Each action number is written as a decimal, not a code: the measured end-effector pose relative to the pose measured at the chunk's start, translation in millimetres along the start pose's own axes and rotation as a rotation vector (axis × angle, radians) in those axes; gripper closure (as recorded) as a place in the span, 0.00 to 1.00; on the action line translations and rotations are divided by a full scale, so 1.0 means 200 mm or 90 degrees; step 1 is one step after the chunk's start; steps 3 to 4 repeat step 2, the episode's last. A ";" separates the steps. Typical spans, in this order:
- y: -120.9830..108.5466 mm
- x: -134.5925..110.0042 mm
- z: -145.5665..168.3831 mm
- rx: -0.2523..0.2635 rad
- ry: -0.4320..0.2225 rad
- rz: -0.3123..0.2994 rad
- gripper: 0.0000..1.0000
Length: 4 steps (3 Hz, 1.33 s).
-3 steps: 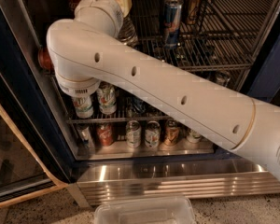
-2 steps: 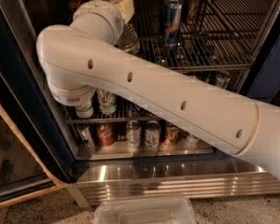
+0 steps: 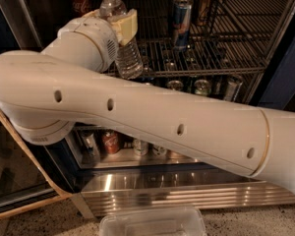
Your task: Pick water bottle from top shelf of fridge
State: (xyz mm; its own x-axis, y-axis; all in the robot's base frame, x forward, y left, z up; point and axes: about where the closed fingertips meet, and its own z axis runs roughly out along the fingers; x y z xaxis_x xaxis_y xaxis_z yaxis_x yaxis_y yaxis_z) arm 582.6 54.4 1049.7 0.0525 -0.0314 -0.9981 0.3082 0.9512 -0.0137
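hand: my hand (image 3: 119,27) is at the upper left of the fridge (image 3: 284,68), closed on the water bottle, one cream finger (image 3: 129,23) pressed to its right side.
water bottle: the water bottle (image 3: 128,58) is in my grip, white cap up, top leaning left, base by the front rail of the top shelf (image 3: 221,65); i cannot tell if it touches the rack.
arm: my white arm (image 3: 152,117) crosses from lower right to upper left.
on the shelf: a tall blue-silver can (image 3: 181,23), well right of the bottle.
below: steel base panel (image 3: 187,193), clear plastic container (image 3: 152,224) on the floor.
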 end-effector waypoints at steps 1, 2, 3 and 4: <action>0.05 -0.03 -0.14 -0.007 -0.017 -0.002 1.00; 0.05 -0.03 -0.14 -0.007 -0.017 -0.002 1.00; 0.05 -0.03 -0.14 -0.007 -0.017 -0.002 1.00; 0.05 -0.03 -0.14 -0.007 -0.017 -0.002 1.00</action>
